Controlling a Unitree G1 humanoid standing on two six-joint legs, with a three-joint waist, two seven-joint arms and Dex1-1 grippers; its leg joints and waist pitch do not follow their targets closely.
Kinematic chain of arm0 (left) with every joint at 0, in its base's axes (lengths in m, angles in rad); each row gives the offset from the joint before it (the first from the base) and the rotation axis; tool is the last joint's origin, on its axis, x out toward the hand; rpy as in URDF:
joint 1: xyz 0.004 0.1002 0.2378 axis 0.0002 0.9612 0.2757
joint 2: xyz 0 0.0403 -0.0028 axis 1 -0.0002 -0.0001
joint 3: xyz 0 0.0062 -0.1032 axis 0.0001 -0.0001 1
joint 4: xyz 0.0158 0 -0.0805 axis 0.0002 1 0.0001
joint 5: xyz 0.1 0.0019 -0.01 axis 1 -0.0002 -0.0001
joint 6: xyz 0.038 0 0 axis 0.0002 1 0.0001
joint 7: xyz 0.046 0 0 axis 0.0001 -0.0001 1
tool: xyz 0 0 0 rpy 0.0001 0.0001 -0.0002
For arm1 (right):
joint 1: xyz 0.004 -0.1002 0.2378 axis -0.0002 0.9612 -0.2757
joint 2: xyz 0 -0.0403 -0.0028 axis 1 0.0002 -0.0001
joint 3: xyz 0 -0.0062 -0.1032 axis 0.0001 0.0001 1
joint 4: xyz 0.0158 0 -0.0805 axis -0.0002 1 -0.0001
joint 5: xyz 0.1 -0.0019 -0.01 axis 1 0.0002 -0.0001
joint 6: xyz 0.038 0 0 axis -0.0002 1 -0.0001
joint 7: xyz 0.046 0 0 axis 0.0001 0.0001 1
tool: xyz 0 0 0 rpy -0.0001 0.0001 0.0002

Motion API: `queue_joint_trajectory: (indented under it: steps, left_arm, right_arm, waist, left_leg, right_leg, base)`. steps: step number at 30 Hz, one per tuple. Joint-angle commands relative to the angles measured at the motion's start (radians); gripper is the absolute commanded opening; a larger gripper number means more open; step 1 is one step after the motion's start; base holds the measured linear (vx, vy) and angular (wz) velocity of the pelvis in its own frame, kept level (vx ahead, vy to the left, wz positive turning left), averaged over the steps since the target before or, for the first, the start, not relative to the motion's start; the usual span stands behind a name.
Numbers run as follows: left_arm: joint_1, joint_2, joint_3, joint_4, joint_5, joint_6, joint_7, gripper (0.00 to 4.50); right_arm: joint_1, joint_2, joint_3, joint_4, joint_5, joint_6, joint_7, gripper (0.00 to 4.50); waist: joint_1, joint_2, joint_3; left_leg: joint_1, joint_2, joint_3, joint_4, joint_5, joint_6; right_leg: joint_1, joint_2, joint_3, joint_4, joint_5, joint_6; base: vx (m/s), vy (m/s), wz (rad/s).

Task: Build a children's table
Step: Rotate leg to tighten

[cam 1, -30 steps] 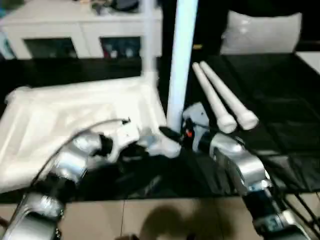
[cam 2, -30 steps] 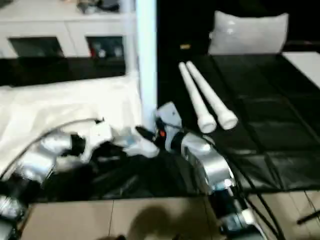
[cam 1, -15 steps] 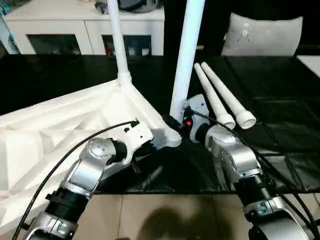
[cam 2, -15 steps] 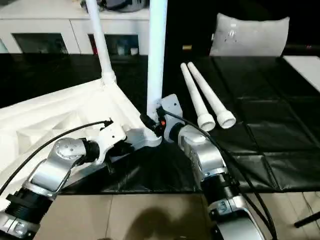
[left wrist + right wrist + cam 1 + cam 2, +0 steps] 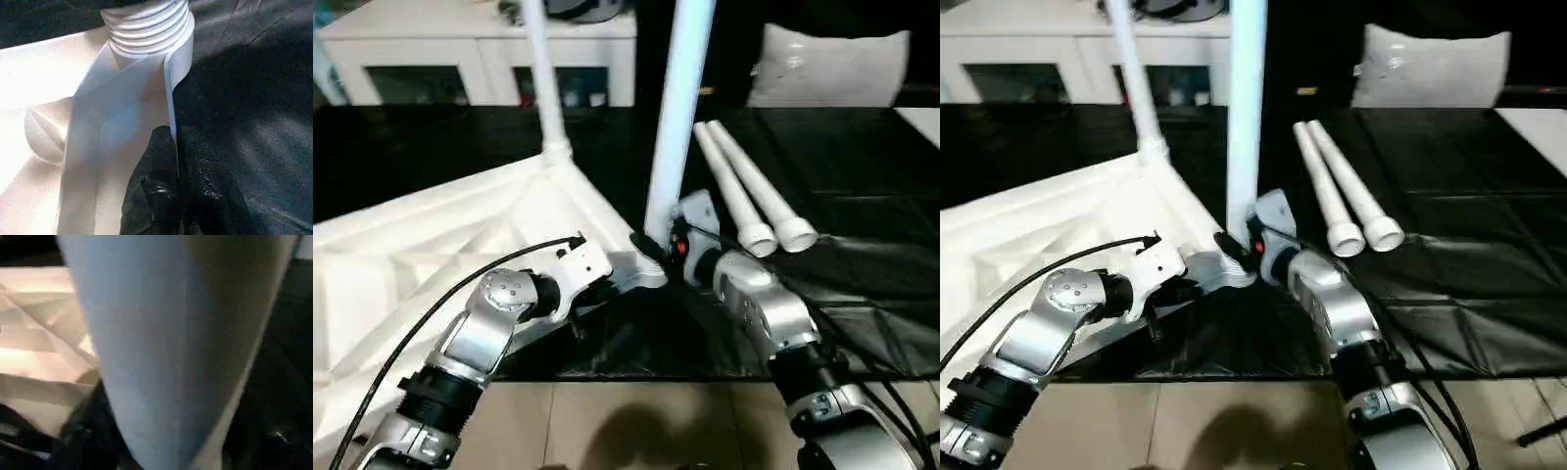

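Second leg upright in near corner socket; two legs left to fit

Table top (image 5: 431, 245) lies underside up on the black work surface (image 5: 862, 176), one leg (image 5: 540, 78) standing at the far corner. Near-corner leg (image 5: 677, 108) has its long axis vertical, foot in the socket. Right gripper (image 5: 658, 247) sits at its base, just beside; cannot tell whether the fingers grip it. Left gripper (image 5: 178, 196) is pinched narrow on the thin rim wall below the socket, steadying the top. Two spare legs (image 5: 749, 191) lie side by side, pointing away, to the right: right arm nearer
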Motion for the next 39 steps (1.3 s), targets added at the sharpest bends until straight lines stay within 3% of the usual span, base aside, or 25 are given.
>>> queue_joint_trajectory:
  steps: [1, 2, 3, 4, 6, 7, 9, 10, 11, 12, 16, 22, 27, 32, 33, 36, 37, 39]
  left_arm:
    - [-0.045, 0.007, 0.005, -0.014, -0.013, -0.064, -0.029, 0.00]
    - [-0.052, 0.013, 0.003, -0.002, -0.012, -0.072, -0.037, 0.00]
    - [-0.058, 0.019, -0.001, 0.010, -0.008, -0.084, -0.041, 0.00]
    - [-0.062, 0.024, -0.003, 0.018, -0.007, -0.090, -0.045, 0.00]
    - [-0.071, 0.030, -0.004, 0.034, -0.009, -0.103, -0.051, 0.00]
    - [-0.078, 0.034, -0.005, 0.049, -0.013, -0.114, -0.056, 0.00]
    - [-0.084, 0.037, -0.007, 0.062, -0.015, -0.125, -0.063, 0.00]
    - [-0.089, 0.040, -0.009, 0.076, -0.016, -0.138, -0.070, 0.00]
    - [-0.100, 0.044, -0.014, 0.107, -0.017, -0.169, -0.091, 0.00]
    - [-0.103, 0.045, -0.015, 0.116, -0.018, -0.178, -0.097, 0.00]
    - [-0.116, 0.057, -0.029, 0.159, -0.020, -0.229, -0.139, 0.00]
    - [-0.136, 0.087, -0.063, 0.216, -0.018, -0.311, -0.215, 0.00]
    - [-0.159, 0.114, -0.105, 0.259, -0.017, -0.416, -0.332, 0.00]
    - [-0.171, 0.112, -0.123, 0.264, -0.021, -0.441, -0.372, 0.00]
    - [-0.175, 0.109, -0.130, 0.260, -0.023, -0.445, -0.386, 0.00]
    - [-0.182, 0.106, -0.137, 0.266, -0.024, -0.465, -0.403, 0.00]
    - [-0.184, 0.104, -0.139, 0.269, -0.022, -0.473, -0.408, 0.00]
    - [-0.186, 0.102, -0.143, 0.268, -0.021, -0.478, -0.415, 0.00]
  right_arm:
    - [0.052, -0.029, -0.002, 0.071, -0.024, 0.029, 0.003, 2.98]
    - [0.060, -0.036, -0.005, 0.058, -0.018, 0.018, 0.016, 3.10]
    - [0.068, -0.046, -0.003, 0.047, -0.021, 0.005, 0.025, 3.10]
    - [0.078, -0.055, -0.003, 0.034, -0.022, -0.003, 0.032, 3.35]
    - [0.096, -0.069, -0.006, 0.012, -0.018, -0.026, 0.053, 3.44]
    - [0.113, -0.081, -0.009, -0.009, -0.013, -0.050, 0.073, 3.57]
    - [0.129, -0.091, -0.012, -0.032, -0.006, -0.062, 0.092, 3.67]
    - [0.141, -0.100, -0.015, -0.048, -0.003, -0.073, 0.105, 3.89]
    - [0.168, -0.117, -0.032, -0.076, 0.012, -0.110, 0.131, 3.89]
    - [0.174, -0.120, -0.038, -0.081, 0.018, -0.123, 0.141, 3.96]
    - [0.209, -0.174, -0.063, -0.143, 0.049, -0.158, 0.209, 4.33]
    - [0.229, -0.266, -0.058, -0.206, 0.081, -0.161, 0.351, 4.46]
    - [0.208, -0.338, -0.015, -0.243, 0.077, -0.140, 0.474, 4.46]
    - [0.193, -0.345, 0.035, -0.241, 0.055, -0.138, 0.533, 4.46]
    - [0.181, -0.335, 0.044, -0.225, 0.047, -0.138, 0.539, 4.46]
    - [0.167, -0.328, 0.051, -0.209, 0.047, -0.135, 0.544, 4.30]
    - [0.161, -0.325, 0.055, -0.203, 0.048, -0.132, 0.551, 4.30]
    - [0.154, -0.319, 0.061, -0.196, 0.050, -0.128, 0.561, 4.20]
  waist:
    - [0.000, 0.012, -0.053]
    - [0.006, 0.015, -0.065]
    - [0.008, 0.021, -0.067]
    - [0.012, 0.019, -0.074]
    - [0.013, 0.020, -0.078]
    - [0.019, 0.020, -0.083]
    - [0.020, 0.015, -0.091]
    - [0.018, 0.019, -0.087]
    - [0.017, 0.026, -0.082]
    - [0.017, 0.023, -0.082]
    - [0.014, 0.022, -0.074]
    - [0.019, 0.020, -0.077]
    - [0.028, 0.022, -0.077]
    - [0.041, 0.023, -0.078]
    - [0.043, 0.014, -0.078]
    - [0.046, 0.018, -0.078]
    - [0.046, 0.013, -0.079]
    - [0.046, 0.015, -0.080]
  left_leg:
    - [-0.003, 0.059, -0.007, -0.083, -0.281, 0.023]
    - [-0.007, 0.062, -0.003, -0.078, -0.214, 0.026]
    - [-0.007, 0.064, -0.002, -0.076, -0.186, 0.027]
    - [-0.009, 0.064, 0.002, -0.067, -0.122, 0.037]
    - [-0.015, 0.061, 0.004, -0.061, -0.062, 0.049]
    - [-0.016, 0.059, 0.005, -0.054, -0.017, 0.066]
    - [-0.030, 0.053, 0.004, -0.041, 0.075, 0.108]
    - [-0.033, 0.054, 0.003, -0.042, 0.066, 0.116]
    - [-0.027, 0.058, 0.005, -0.045, 0.009, 0.116]
    - [-0.025, 0.060, 0.006, -0.046, -0.044, 0.108]
    - [-0.026, 0.062, 0.006, -0.054, -0.122, 0.080]
    - [-0.027, 0.062, 0.007, -0.048, -0.100, 0.100]
    - [-0.025, 0.064, 0.009, -0.044, -0.109, 0.107]
    - [-0.024, 0.067, 0.010, -0.043, -0.117, 0.099]
    - [-0.023, 0.068, 0.010, -0.044, -0.124, 0.090]
    - [-0.023, 0.068, 0.009, -0.044, -0.115, 0.084]
    - [-0.025, 0.067, 0.010, -0.043, -0.108, 0.085]
    - [-0.027, 0.066, 0.010, -0.041, -0.094, 0.090]
  right_leg:
    - [0.027, -0.073, 0.055, -0.084, -0.283, -0.200]
    - [0.032, -0.072, 0.055, -0.075, -0.213, -0.203]
    - [0.030, -0.070, 0.054, -0.069, -0.165, -0.211]
    - [0.034, -0.067, 0.051, -0.056, -0.047, -0.230]
    - [0.039, -0.063, 0.048, -0.042, 0.064, -0.246]
    - [0.041, -0.063, 0.045, -0.037, 0.135, -0.253]
    - [0.047, -0.062, 0.042, -0.019, 0.280, -0.267]
    - [0.046, -0.063, 0.041, -0.020, 0.271, -0.269]
    - [0.042, -0.064, 0.038, -0.032, 0.194, -0.266]
    - [0.045, -0.068, 0.040, -0.037, 0.129, -0.265]
    - [0.047, -0.067, 0.041, -0.049, -0.003, -0.250]
    - [0.047, -0.068, 0.042, -0.046, -0.006, -0.253]
    - [0.044, -0.067, 0.040, -0.045, -0.022, -0.260]
    - [0.039, -0.068, 0.041, -0.042, -0.043, -0.262]
    - [0.039, -0.069, 0.042, -0.043, -0.055, -0.261]
    - [0.039, -0.070, 0.042, -0.041, -0.065, -0.256]
    - [0.040, -0.070, 0.042, -0.041, -0.057, -0.256]
    - [0.041, -0.071, 0.041, -0.037, -0.042, -0.256]
  base:
    - [0.000, 0.000, 0.00]
    - [0.000, 0.000, 0.00]
    - [0.000, 0.000, 0.00]
    - [0.000, 0.000, 0.00]
    - [0.000, 0.000, 0.00]
    - [0.000, 0.000, 0.00]
    - [0.000, 0.000, 0.00]
    - [0.000, 0.000, 0.00]
    - [0.000, 0.000, 0.00]
    - [0.000, 0.000, 0.00]
    - [0.000, 0.000, 0.00]
    - [0.000, 0.000, 0.00]
    - [0.000, 0.000, 0.00]
    - [0.000, 0.000, 0.00]
    - [0.000, 0.000, 0.00]
    - [0.000, 0.000, 0.00]
    - [0.000, 0.000, 0.00]
    - [0.000, 0.000, 0.00]
